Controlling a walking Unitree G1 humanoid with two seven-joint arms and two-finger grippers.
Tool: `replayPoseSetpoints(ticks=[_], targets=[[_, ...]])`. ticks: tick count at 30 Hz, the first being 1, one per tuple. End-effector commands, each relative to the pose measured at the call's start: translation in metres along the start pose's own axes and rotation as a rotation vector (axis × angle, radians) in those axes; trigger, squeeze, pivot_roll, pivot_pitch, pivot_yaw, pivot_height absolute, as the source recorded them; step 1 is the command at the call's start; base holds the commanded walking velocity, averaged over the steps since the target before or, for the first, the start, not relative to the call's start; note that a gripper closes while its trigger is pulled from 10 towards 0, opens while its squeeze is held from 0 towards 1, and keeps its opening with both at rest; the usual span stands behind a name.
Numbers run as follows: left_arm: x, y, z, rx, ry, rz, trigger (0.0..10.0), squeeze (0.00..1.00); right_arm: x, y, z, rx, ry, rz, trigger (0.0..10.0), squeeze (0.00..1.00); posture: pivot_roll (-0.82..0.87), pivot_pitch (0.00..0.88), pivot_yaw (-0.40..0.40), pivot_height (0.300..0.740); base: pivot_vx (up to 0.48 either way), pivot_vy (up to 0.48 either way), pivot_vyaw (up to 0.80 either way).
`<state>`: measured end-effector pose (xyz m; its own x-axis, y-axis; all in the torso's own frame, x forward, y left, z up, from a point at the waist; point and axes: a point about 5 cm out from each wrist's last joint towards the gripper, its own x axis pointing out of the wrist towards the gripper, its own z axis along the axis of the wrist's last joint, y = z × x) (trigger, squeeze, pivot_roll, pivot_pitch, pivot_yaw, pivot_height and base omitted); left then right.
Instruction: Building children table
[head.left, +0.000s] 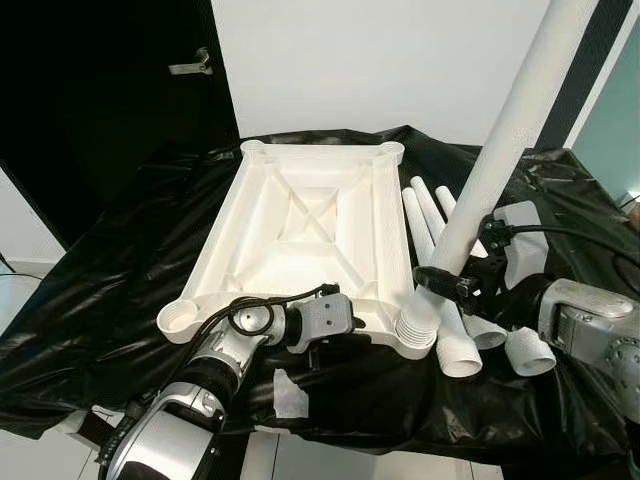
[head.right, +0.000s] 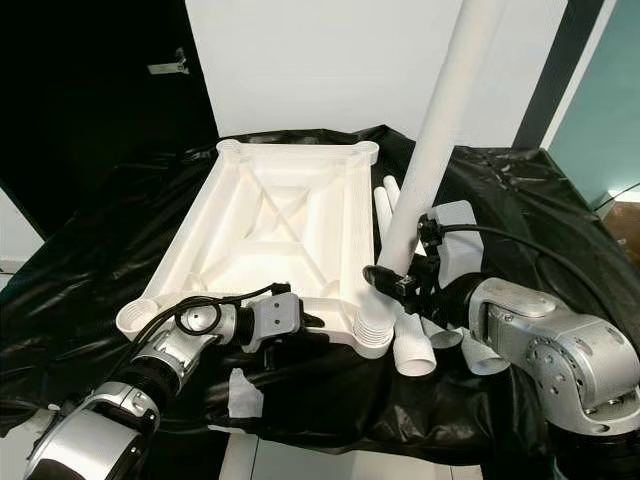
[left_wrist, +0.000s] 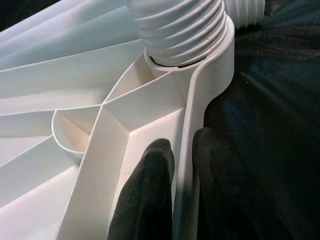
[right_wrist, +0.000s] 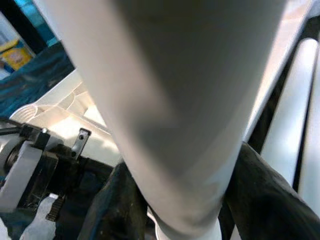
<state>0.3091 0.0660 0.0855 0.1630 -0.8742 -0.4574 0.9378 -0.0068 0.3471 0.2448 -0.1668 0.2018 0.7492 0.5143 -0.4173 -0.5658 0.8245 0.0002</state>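
Screwing leg (head.left: 500, 150) into corner socket (head.left: 418, 335), right hand (head.left: 447, 280) clamped low on stiff, light plastic, left hand (head.left: 340, 325) pinching tabletop (head.left: 300, 215) rim.

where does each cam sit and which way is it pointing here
Left eye view: head, looking down at the upturned tabletop on black sheet; both arms show.
Right eye view: same scene; shares the leg.
Left wrist view: along left gripper pinching the tabletop rim near the threaded socket.
Right wrist view: along right gripper clasping the leg.
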Motion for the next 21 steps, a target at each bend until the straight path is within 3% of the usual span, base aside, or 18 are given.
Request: replayPoseSetpoints(ticks=[1, 16, 21], targets=[[-0.002, -0.018, -0.034, -0.138, 0.115, 0.111, 10.0, 0.0, 0.003, -0.005, -0.047, 0.065, 0.302, -0.009, 10.0, 0.0, -0.17, 0.028, -0.011, 0.74, 0.0, 0.0, 0.0], [-0.004, -0.019, -0.036, -0.145, 0.119, 0.118, 10.0, 0.0, 0.002, 0.001, -0.047, -0.073, 0.332, 0.046, 10.0, 0.0, -0.16, 0.026, -0.012, 0.74, 0.0, 0.0, 0.0], [-0.003, -0.018, -0.035, -0.143, 0.117, 0.119, 10.0, 0.0, 0.001, 0.013, -0.055, -0.12, 0.326, 0.069, 10.0, 0.0, -0.17, 0.024, -0.009, 0.74, 0.0, 0.0, 0.0]])
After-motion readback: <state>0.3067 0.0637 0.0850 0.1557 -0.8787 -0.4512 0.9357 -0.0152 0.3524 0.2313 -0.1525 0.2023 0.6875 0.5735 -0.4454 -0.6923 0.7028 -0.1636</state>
